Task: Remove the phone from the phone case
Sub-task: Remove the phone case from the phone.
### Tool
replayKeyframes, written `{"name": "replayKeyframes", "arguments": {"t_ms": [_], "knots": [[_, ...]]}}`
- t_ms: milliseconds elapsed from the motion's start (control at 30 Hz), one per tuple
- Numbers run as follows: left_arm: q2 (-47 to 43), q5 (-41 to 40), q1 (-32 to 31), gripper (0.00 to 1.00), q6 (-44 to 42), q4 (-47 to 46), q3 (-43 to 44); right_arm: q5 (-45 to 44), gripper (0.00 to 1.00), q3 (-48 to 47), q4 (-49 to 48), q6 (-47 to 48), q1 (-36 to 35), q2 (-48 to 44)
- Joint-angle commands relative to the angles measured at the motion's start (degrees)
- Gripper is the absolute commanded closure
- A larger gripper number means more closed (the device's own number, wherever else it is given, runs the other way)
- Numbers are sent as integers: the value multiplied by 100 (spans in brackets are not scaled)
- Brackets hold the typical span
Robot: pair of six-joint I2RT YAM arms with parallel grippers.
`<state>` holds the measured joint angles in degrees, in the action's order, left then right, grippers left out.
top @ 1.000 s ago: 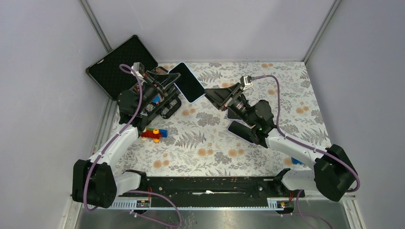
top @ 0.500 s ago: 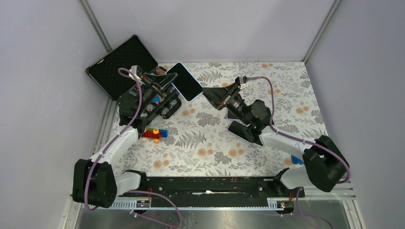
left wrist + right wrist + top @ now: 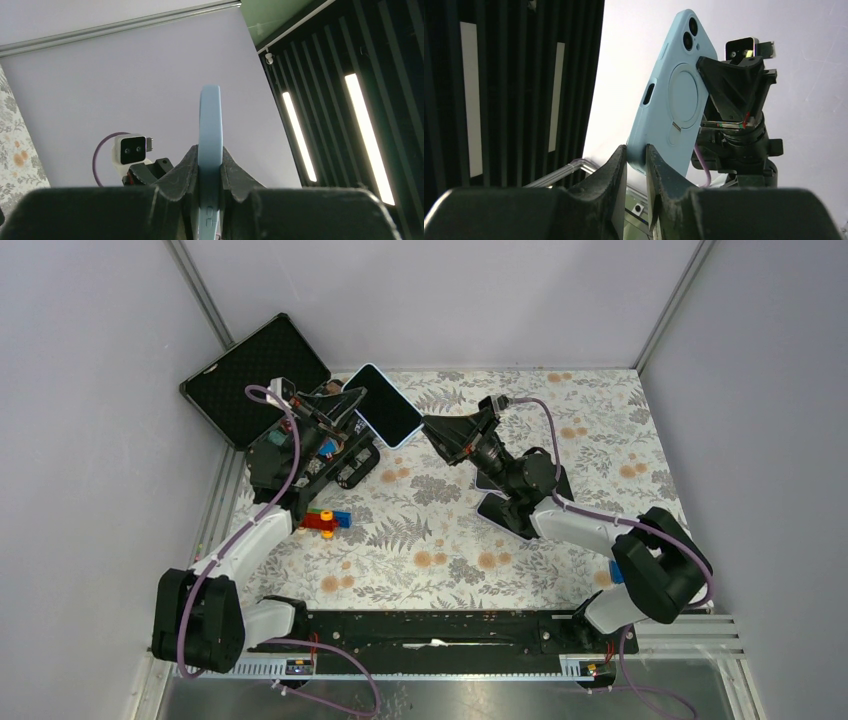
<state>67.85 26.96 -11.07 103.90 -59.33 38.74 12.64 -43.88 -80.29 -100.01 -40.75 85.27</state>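
My top camera sits high at the near side and looks down on the whole bench (image 3: 600,440). The left wrist camera looks along the left end effector (image 3: 210,165), very close, facing right and upward. The right wrist camera looks along the right end effector (image 3: 636,157), also close, facing left. All three views share the phone case (image 3: 674,95) in the middle.

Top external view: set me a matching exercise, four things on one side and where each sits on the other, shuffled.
Things:
1 phone case
2 toy bricks
3 black foam-lined box
4 flat black slab

Places:
A far left corner of the table
B pinched in the left gripper, off the table
C on the table beside the left arm
D on the table under the right arm

Pairs: 1-B, 2-C, 3-A, 4-D.
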Motion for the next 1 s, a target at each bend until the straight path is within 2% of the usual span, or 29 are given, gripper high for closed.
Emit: {"name": "replayKeyframes", "arguments": {"t_ms": [0,167,467,767,967], "knots": [[48,-137,-85,100,447,-1078,-1,101,97,-231,-446,-301,-36,55],[68,-194,-145,100,485,-1120,34,98,100,-232,-445,-374,-38,76],[204,-336,-334,100,771,-1439,378,94,100,-249,-448,-648,-91,308],[283,-572,-332,100,953,-2005,260,45,100,-210,-461,-786,-85,404],[296,-594,-331,100,910,-1950,218,54,100,-200,-437,-775,-86,390]]}}
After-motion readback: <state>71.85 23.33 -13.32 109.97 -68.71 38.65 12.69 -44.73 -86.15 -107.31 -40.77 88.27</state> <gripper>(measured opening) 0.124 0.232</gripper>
